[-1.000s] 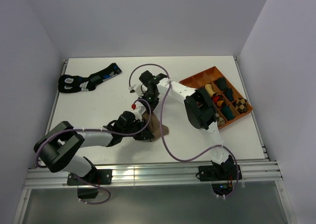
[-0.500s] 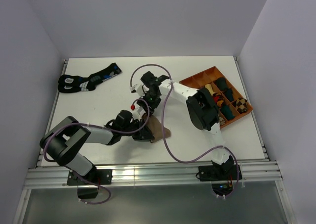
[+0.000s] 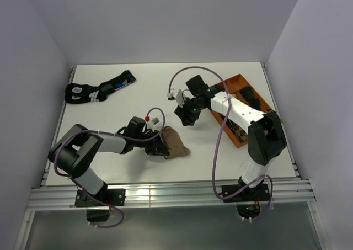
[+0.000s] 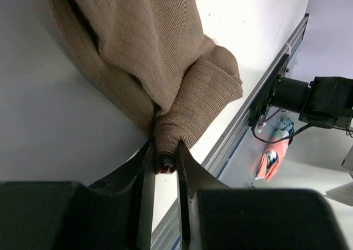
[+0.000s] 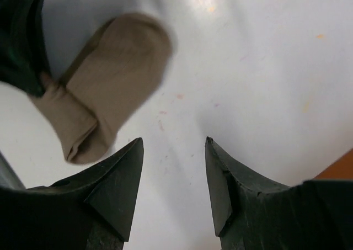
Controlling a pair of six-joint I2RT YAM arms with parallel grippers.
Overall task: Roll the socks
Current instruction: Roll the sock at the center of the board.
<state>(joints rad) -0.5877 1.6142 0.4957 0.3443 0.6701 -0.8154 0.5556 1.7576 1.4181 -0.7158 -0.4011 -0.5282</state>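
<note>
Pulled back from the sock, the right gripper now hangs over bare table just beyond it, toward the tray, its arm swung rightward. From above, the left gripper lies low at the tan bundle's left side, near the table's front edge. Left wrist: jaws almost closed, pinching a fold of the sock. Right wrist: jaws spread wide, holding nothing, the sock lying up-left of them, apart

We see the right pincer has left the tan sock and swung rightward, jaws apart above the tabletop.
</note>
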